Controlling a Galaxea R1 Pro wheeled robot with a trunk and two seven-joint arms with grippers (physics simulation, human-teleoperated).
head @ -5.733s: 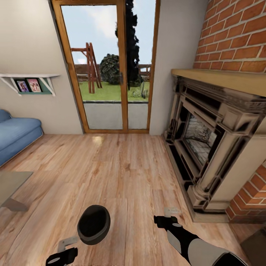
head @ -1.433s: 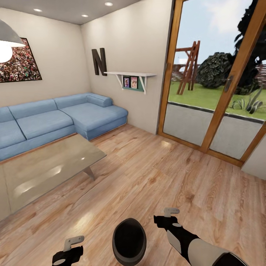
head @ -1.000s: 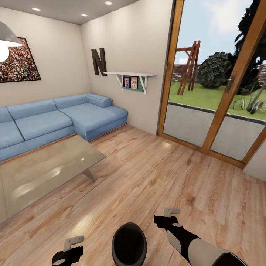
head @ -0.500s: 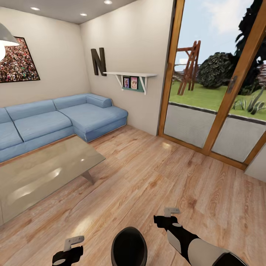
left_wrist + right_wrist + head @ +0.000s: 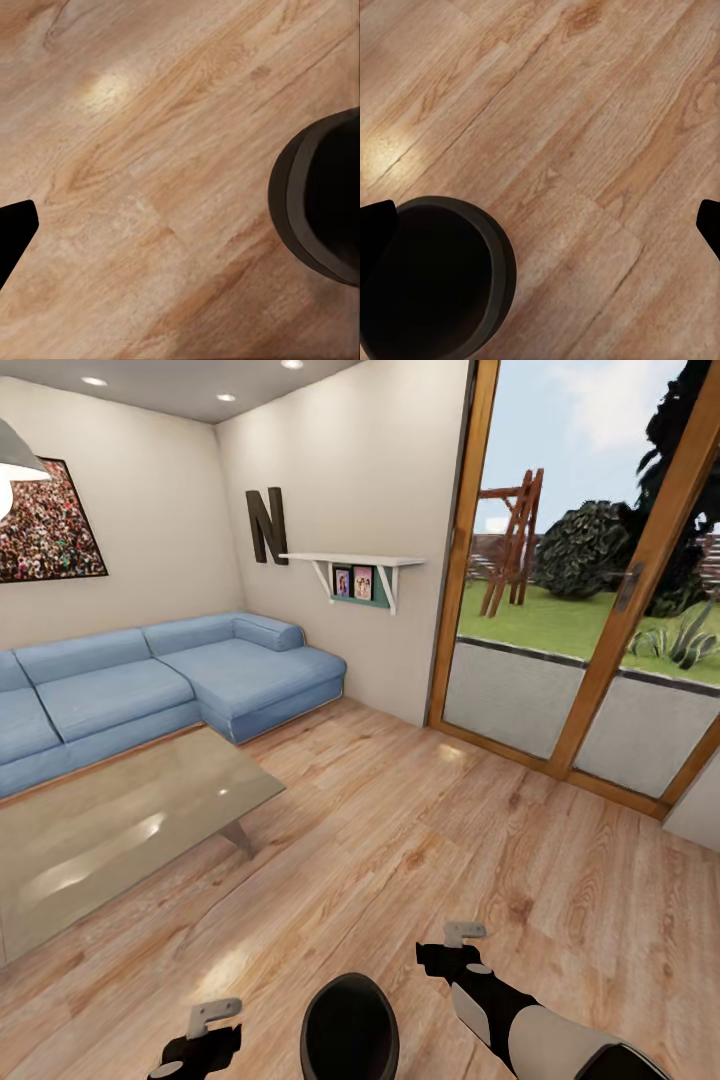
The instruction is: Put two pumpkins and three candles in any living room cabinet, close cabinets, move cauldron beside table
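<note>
Floor (image 5: 420, 830) of light wood planks spans the room. Blue sofa (image 5: 150, 685) at far left. Glossy grey surface (image 5: 110, 830) lies left, its long axis running near-left to far-right. Cauldron (image 5: 349, 1028) stands upright on the floor, mouth up, well apart from the surface, between left claw (image 5: 205, 1035) and right claw (image 5: 455, 950), touching neither. Both claws: open.

Light wood plank floor (image 5: 420, 840), smooth with a soft sheen catching the lamp glare. The cauldron (image 5: 350, 1025) looks matt black, while the table (image 5: 110, 830) top is glossy and mirror-like. Blue sofa (image 5: 150, 685) reads as soft cloth.
</note>
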